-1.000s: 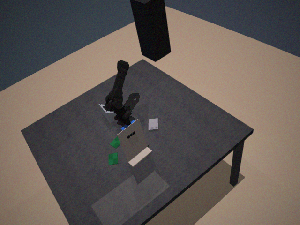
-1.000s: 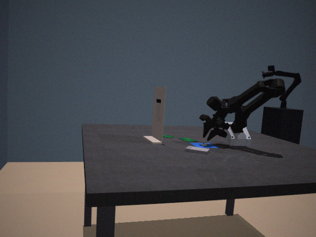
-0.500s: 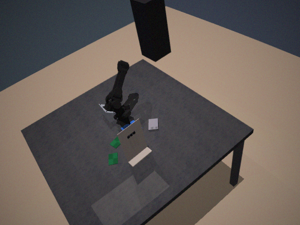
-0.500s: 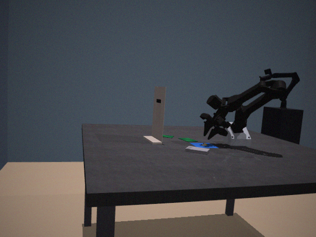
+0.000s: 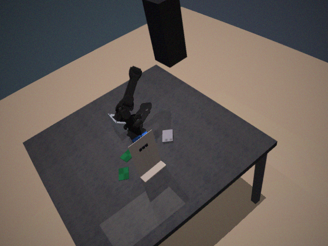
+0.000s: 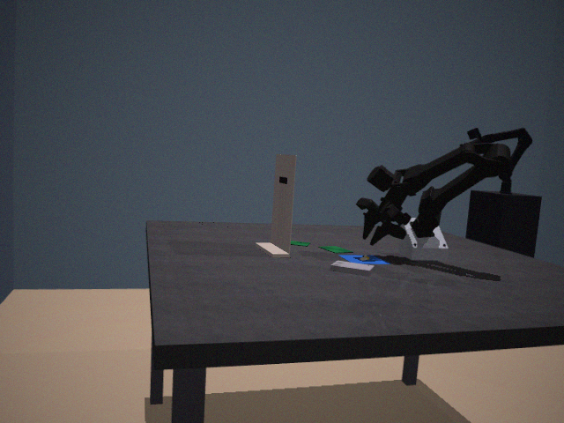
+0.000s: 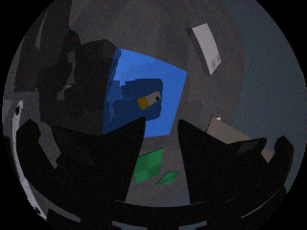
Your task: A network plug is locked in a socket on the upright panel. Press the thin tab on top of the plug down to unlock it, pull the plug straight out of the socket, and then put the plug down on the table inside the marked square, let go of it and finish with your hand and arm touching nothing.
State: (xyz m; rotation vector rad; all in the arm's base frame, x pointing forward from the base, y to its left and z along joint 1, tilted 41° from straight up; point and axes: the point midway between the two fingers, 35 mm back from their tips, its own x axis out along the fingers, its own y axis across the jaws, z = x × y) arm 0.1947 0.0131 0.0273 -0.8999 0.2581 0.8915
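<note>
The plug (image 6: 365, 258) (image 7: 150, 100), grey-white with an orange-yellow end, lies on its own on the blue square (image 5: 135, 139) (image 6: 348, 258) (image 7: 174, 91), inside its edges. My gripper (image 6: 368, 240) (image 7: 161, 123) is partly open and empty; its fingertips are above the square and apart from the plug. The upright panel (image 5: 146, 159) (image 6: 283, 209) (image 7: 225, 131) stands on its pale base, away from the fingers. Its dark openings (image 5: 143, 147) show in the top view. In the top view the panel and arm hide the plug and part of the square.
A low light-grey box (image 5: 167, 135) (image 6: 352, 267) (image 7: 207, 48) lies beside the blue square. Two flat green patches, one nearer the blue square (image 5: 126, 156) (image 6: 336, 249) and one farther off (image 5: 123, 173) (image 6: 300, 243), lie on the table. The arm's shadow crosses the blue square.
</note>
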